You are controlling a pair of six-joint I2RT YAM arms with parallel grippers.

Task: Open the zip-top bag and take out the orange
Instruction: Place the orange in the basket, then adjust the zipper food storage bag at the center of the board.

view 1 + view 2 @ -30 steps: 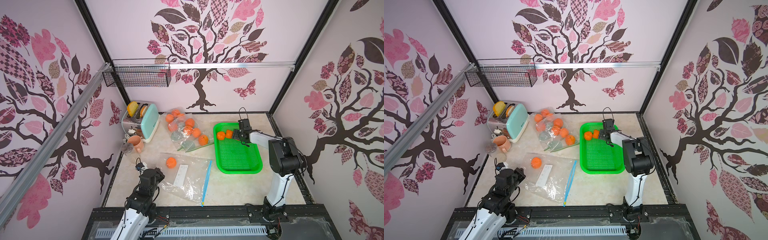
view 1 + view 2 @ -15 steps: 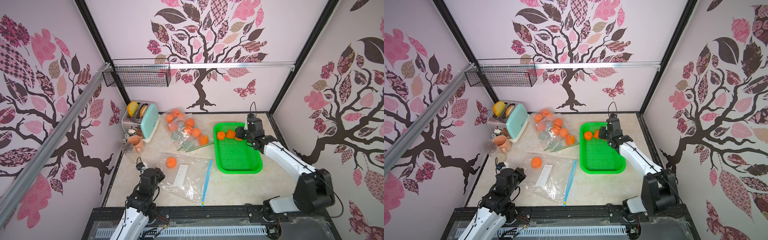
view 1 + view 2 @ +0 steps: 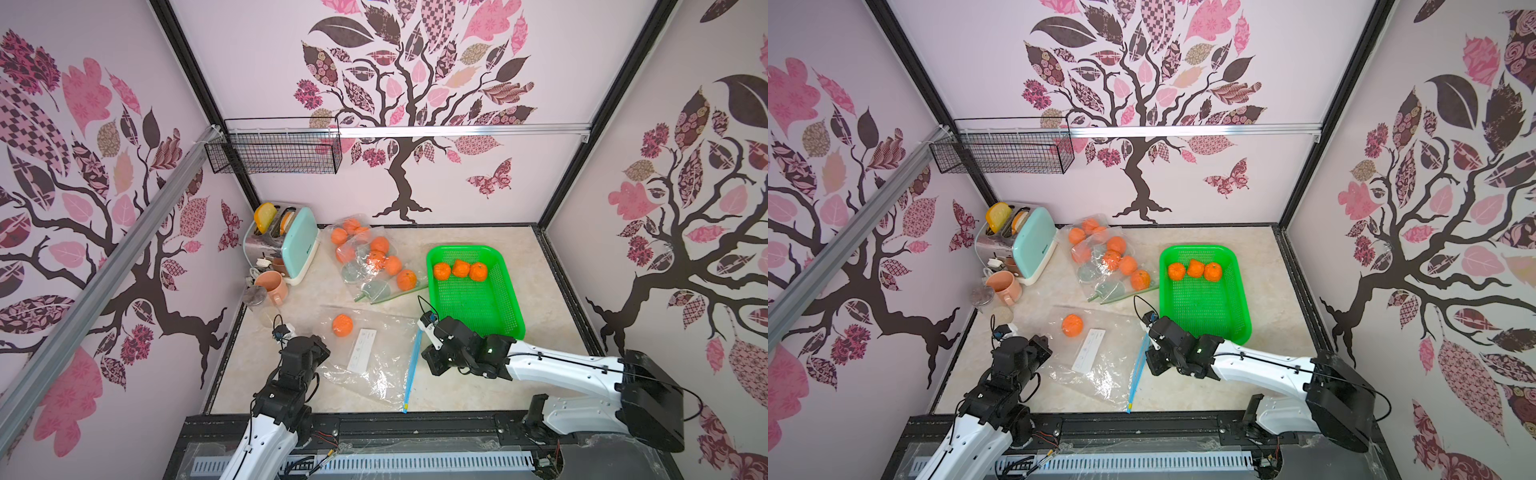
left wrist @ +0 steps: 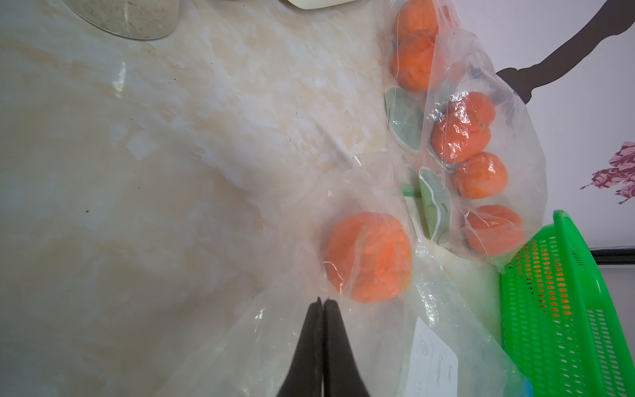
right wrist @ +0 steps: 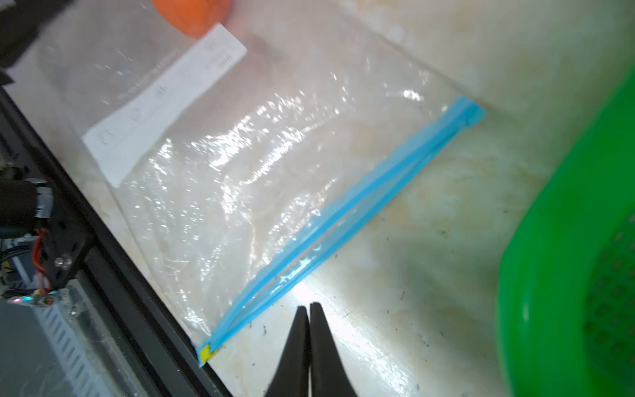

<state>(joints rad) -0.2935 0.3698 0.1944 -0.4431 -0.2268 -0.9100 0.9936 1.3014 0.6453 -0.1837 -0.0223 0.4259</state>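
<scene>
The marbled desk (image 3: 457, 395) carries everything. On its near middle lies the clear zip-top bag (image 3: 374, 365), flat and crinkled, its blue zip strip (image 3: 412, 370) running along the right edge from far to near and looking parted along the middle in the right wrist view (image 5: 343, 220). To the right of the bag, further back, stands the green tray (image 3: 511, 291) with three loose oranges (image 3: 460, 269) in a row at its far end. A second clear bag full of oranges (image 3: 374, 257) lies at the far middle, left of the tray.

The right tool (image 5: 309, 307) is closed and empty, its tips together over bare desk just right of the zip strip, apart from it. The left tool (image 4: 323, 302) is closed as well, its tips over the bag's film at the left edge; whether any plastic is pinched between them cannot be told.

The orange (image 3: 343, 325) sits inside the bag at its far left corner, just beyond the left tool's tips (image 4: 369, 256) and well apart from the right tool, with the whole width of the bag between them
</scene>
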